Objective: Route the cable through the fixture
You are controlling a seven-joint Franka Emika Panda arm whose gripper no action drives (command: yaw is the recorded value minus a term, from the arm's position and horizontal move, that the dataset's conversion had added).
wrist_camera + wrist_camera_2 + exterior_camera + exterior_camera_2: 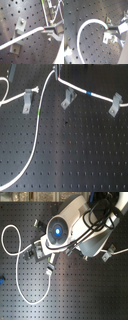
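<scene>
Fingers (51, 28) nearly closed, pinching white cable (25, 37) w/ cable lying over grey fixture (18, 33).

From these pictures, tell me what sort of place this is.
Probably a lab bench: a black breadboard table drilled with a regular grid of holes, small grey clips bolted to it, a white cable laid across, and a robot arm working above.
</scene>
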